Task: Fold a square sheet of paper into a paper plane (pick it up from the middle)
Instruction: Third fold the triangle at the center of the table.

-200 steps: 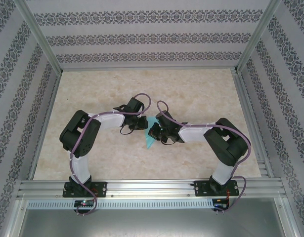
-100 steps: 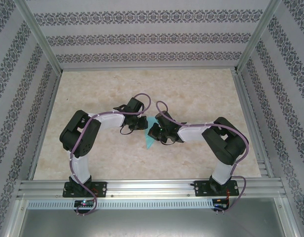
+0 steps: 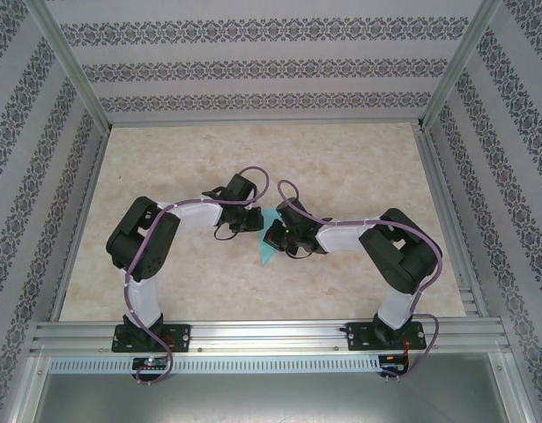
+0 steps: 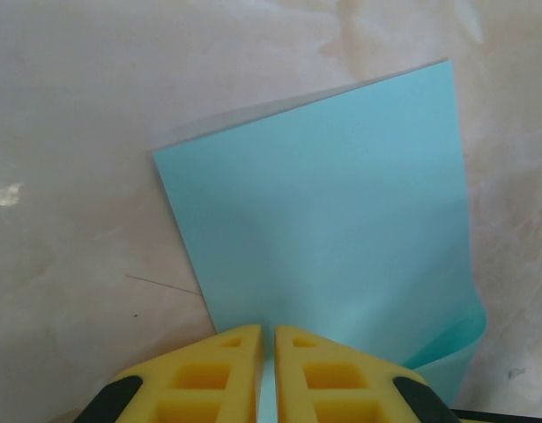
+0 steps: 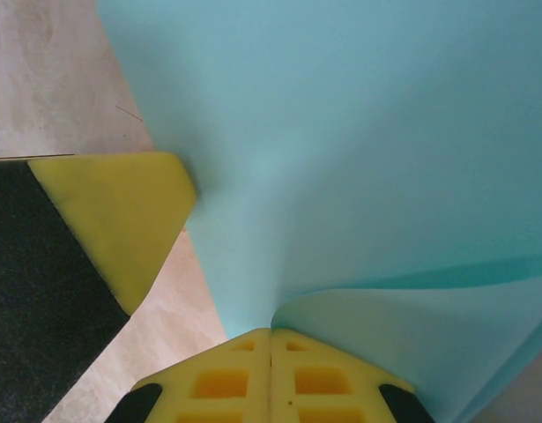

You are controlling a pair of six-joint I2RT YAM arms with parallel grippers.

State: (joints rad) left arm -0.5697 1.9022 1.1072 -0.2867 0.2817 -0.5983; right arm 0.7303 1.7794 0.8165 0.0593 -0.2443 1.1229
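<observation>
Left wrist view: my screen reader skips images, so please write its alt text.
The yellow left gripper pinches the near edge of a folded turquoise paper sheet, whose lower right corner curls open, seen against a pale marbled table.

We believe this is a robot test cell in a lab. Bare aluminium posts [image 3: 66, 62] at the upper left and upper right hold wallpapered panels [image 3: 262, 66] around a beige table [image 3: 359, 167] — and at the bottom, a left arm [image 3: 147, 295] and a right arm [image 3: 403, 256] are bolted to a metal rail [image 3: 271, 335].
</observation>
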